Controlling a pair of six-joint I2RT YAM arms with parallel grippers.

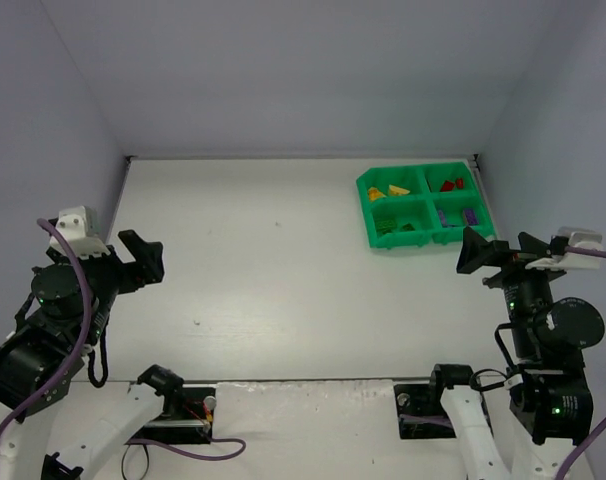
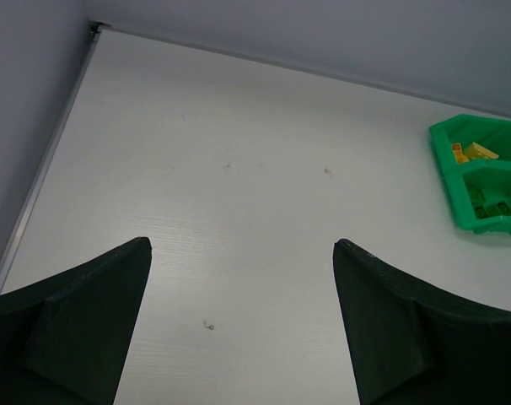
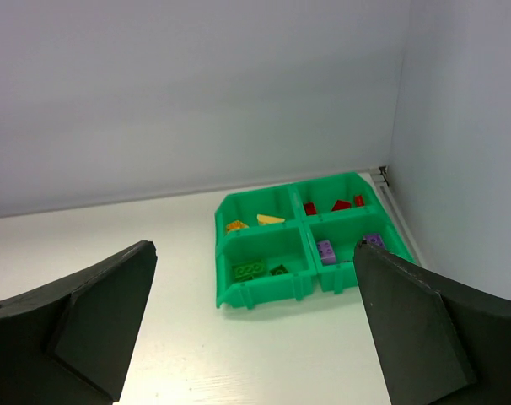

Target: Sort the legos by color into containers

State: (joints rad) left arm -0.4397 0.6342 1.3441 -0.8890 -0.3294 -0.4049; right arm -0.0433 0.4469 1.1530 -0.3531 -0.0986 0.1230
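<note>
Showed jaws wide and empty on both arms; judged sorting likely finished.
Spotted tray (image 3: 219,261) just ahead of right gripper (image 1: 501,250), nearer arm by far; well apart from left gripper (image 1: 148,258), off toward its right. Found green legos (image 3: 247,271) near-left, purple legos (image 3: 326,251) near-right, yellow legos (image 3: 270,219) far-left, red legos (image 3: 341,205) far-right; no loose brick seen.

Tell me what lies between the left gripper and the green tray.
Only bare white tabletop with faint specks separates the left gripper from the green tray; the top external view shows the whole stretch.
</note>
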